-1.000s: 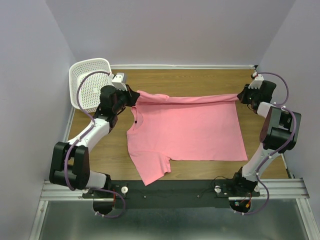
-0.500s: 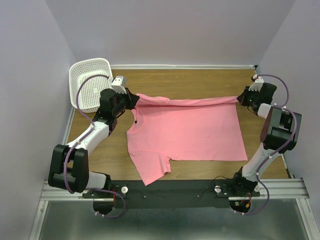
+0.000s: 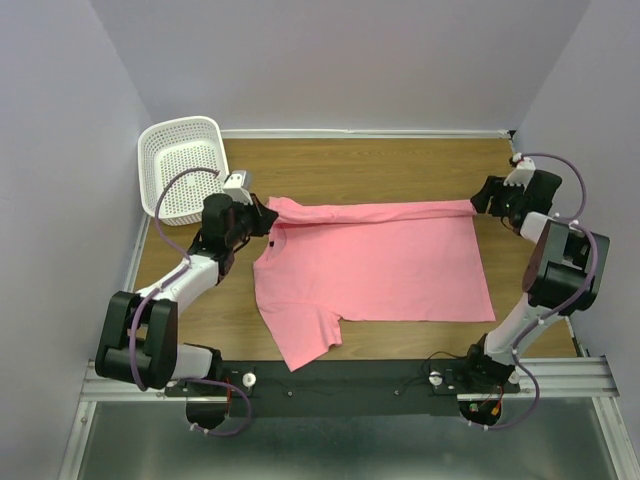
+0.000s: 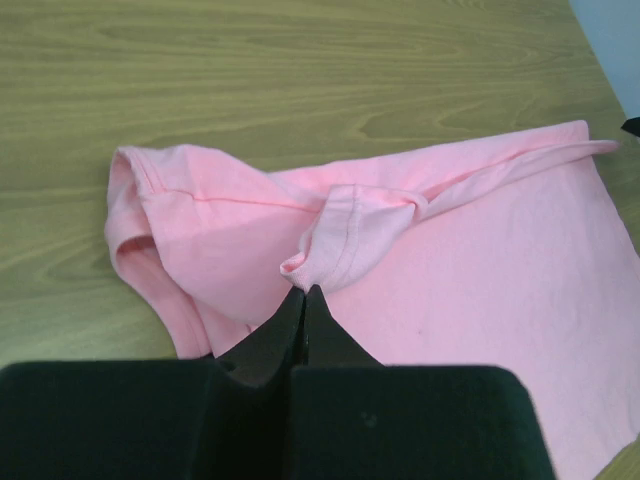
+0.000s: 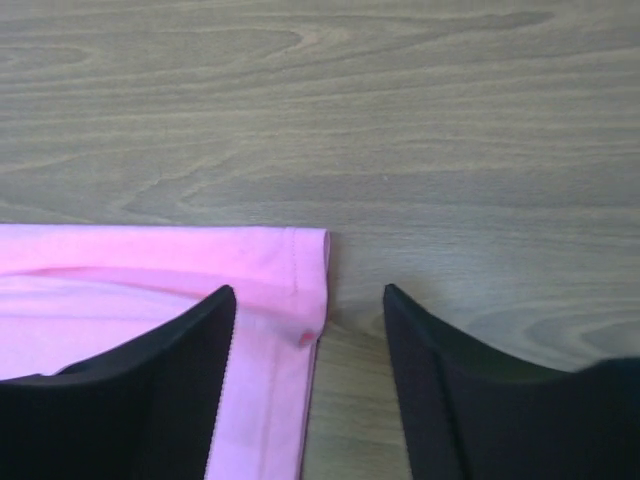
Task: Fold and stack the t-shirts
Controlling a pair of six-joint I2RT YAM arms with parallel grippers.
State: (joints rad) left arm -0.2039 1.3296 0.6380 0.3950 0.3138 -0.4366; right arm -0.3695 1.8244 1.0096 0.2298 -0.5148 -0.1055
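Note:
A salmon-pink t-shirt (image 3: 380, 260) lies spread on the wooden table, its neck to the left and its far edge folded over in a narrow strip. My left gripper (image 3: 264, 216) is at the far left shoulder. In the left wrist view that gripper (image 4: 303, 292) is shut on a bunched fold of the t-shirt (image 4: 345, 235) by the far sleeve. My right gripper (image 3: 478, 200) is at the far right hem corner. The right wrist view shows it (image 5: 308, 290) open, with the hem corner (image 5: 300, 255) lying flat on the wood between its fingers, held by neither.
A white perforated basket (image 3: 185, 165) stands at the back left corner, just beyond the left arm. The near sleeve (image 3: 305, 340) reaches toward the black rail at the table's front. Walls close in on the left, right and back.
The right gripper has opened and let go of the hem corner. The left gripper has come toward the near side and lower, and the raised far edge of the shirt now lies on the table.

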